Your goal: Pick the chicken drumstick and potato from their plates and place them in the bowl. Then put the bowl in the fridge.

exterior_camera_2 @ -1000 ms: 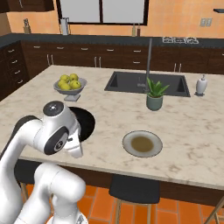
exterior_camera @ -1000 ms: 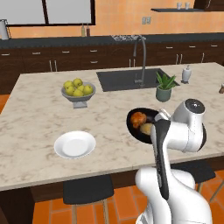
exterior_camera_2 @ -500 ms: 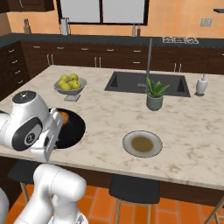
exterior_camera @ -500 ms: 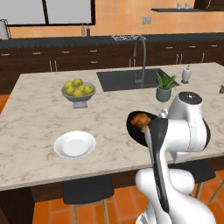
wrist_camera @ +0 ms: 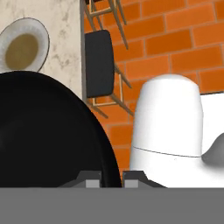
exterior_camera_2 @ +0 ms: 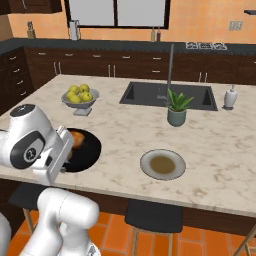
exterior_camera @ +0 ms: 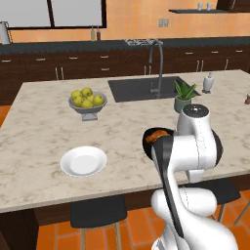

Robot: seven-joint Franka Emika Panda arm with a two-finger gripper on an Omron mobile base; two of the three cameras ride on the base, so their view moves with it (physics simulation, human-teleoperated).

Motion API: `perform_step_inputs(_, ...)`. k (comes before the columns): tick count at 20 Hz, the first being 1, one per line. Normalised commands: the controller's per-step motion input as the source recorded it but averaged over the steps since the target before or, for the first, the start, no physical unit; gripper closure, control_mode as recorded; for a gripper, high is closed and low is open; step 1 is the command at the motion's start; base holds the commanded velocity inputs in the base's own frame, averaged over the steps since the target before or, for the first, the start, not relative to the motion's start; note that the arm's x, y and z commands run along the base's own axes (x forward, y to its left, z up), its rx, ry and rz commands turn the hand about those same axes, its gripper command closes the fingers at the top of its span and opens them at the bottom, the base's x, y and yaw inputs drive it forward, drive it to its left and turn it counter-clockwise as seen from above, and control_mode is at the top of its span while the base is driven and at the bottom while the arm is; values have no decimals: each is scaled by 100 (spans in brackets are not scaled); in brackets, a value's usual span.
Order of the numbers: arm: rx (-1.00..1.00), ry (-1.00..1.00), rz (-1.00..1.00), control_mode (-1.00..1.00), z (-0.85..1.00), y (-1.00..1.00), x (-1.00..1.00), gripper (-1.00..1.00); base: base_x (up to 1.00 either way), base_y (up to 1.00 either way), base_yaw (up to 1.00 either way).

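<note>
— Bowl (wrist_camera: 43, 131) rim pinched between the clamped gripper (wrist_camera: 111, 177) tips, at counter (exterior_camera: 39, 141) edge?
— Likely; view's tight. Thin rim hold: bowl could tilt, spilling drumstick (exterior_camera: 156, 135).

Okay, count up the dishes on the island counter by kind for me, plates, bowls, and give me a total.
Plates: 2, the white plate and the grey-beige plate.
Bowls: 2, the black bowl and the grey footed fruit bowl.
Total: 4
</note>
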Motion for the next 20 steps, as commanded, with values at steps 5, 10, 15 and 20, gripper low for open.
perform_step_inputs(5,-8,-26,0,-100,-52,0,-34,100,0,0,0)
perform_step_inputs(10,-3,-23,-2,-100,-38,0,-47,100,0,0,0)
perform_step_inputs(15,0,-2,-1,-100,0,0,-7,100,0,0,0)
perform_step_inputs(20,0,0,0,-100,0,0,0,100,0,0,0)
